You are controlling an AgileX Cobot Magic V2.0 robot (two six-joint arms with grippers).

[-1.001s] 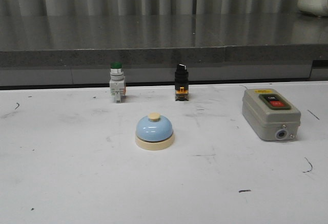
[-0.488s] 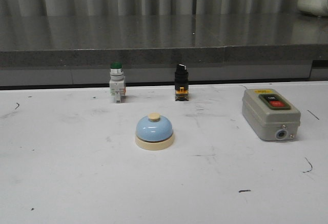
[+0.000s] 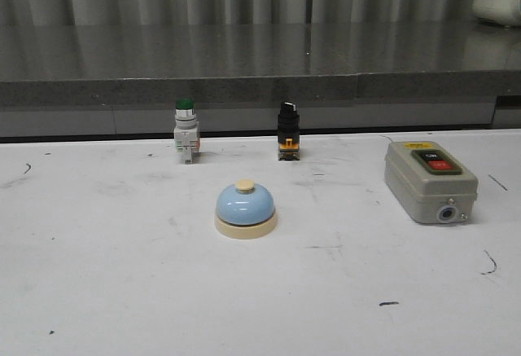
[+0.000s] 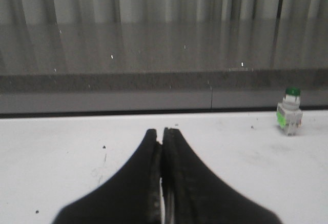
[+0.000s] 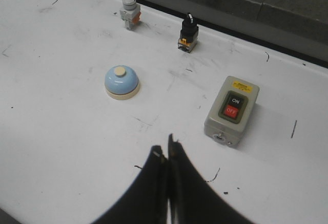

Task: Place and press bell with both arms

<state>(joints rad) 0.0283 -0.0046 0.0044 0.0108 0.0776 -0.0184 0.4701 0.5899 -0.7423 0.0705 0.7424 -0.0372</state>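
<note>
The light-blue bell (image 3: 245, 208) with cream base and cream top button stands on the white table, near the middle in the front view. It also shows in the right wrist view (image 5: 122, 81). Neither arm shows in the front view. My left gripper (image 4: 162, 131) is shut and empty, low over bare table; the bell is out of its view. My right gripper (image 5: 167, 149) is shut and empty, high above the table, well short of the bell.
A green-capped push button (image 3: 186, 130) and a black selector switch (image 3: 287, 131) stand at the table's back edge. A grey switch box (image 3: 429, 182) with red and black buttons lies at the right. A grey ledge runs behind the white table (image 3: 98, 274).
</note>
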